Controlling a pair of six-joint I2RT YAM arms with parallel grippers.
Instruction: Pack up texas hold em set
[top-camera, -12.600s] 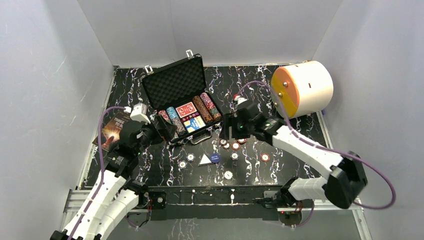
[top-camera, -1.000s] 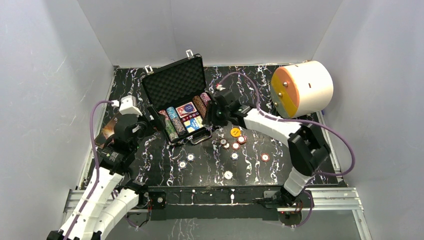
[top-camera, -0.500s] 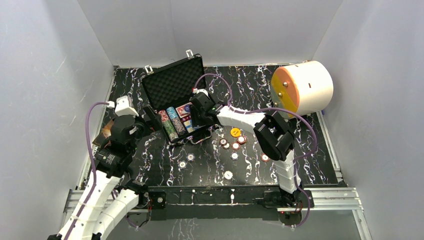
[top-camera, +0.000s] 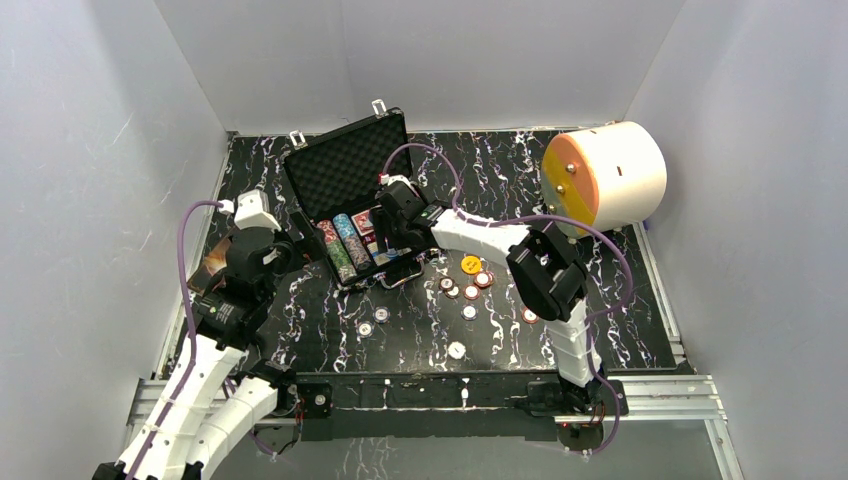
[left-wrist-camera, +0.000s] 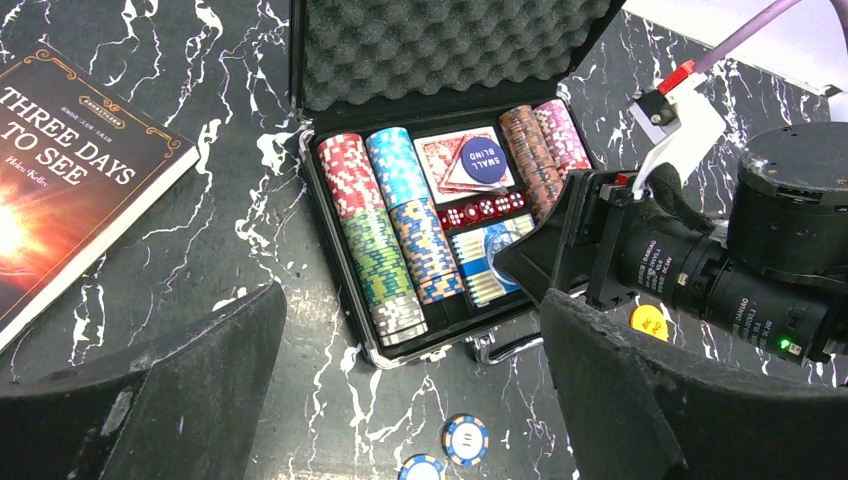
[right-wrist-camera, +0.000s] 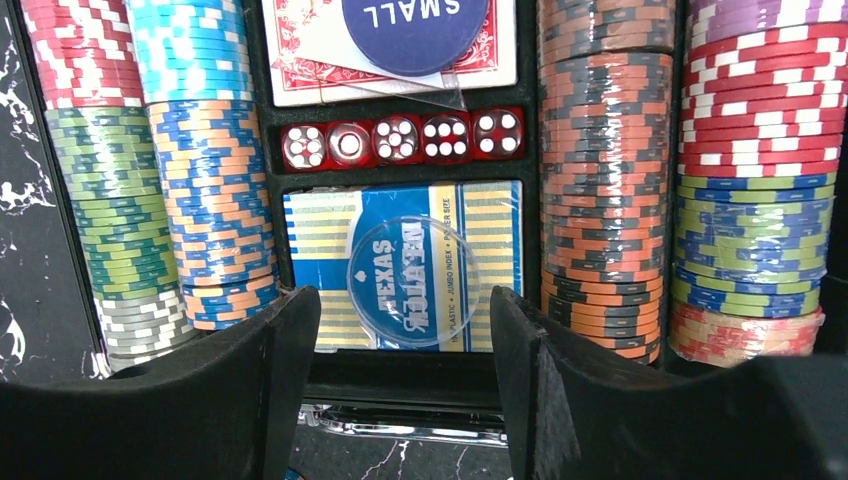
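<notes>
"Four columns of chips fill the case, yes?"

"Yes, two on each side of its tray. In the middle compartments between them lie a red deck with a blue SMALL BLIND button on it and a row of five red dice. Nearest the front is a blue deck with a clear round TEXAS disc resting on top."

"And where does the case stand?"

"Toward the far left of the black marbled table, lid propped open, its foam lining facing the arms."

"What about the right gripper?"

"It hangs over the blue deck. Its fingers are spread wider than the disc, one on each side, and they grip nothing."

"The left gripper?"

"Spread wide too, with nothing between its fingers. It is just left of the case's front and faces it."

"What is not packed yet?"

"Several loose chips lie scattered on the table in front of the case. Among them is an orange chip near the case's right front corner."

"Anything else around?"

"A book titled THREE DAYS TO SEE lies flat left of the case. A white cylinder with an orange end sits on its side at the far right."
</notes>
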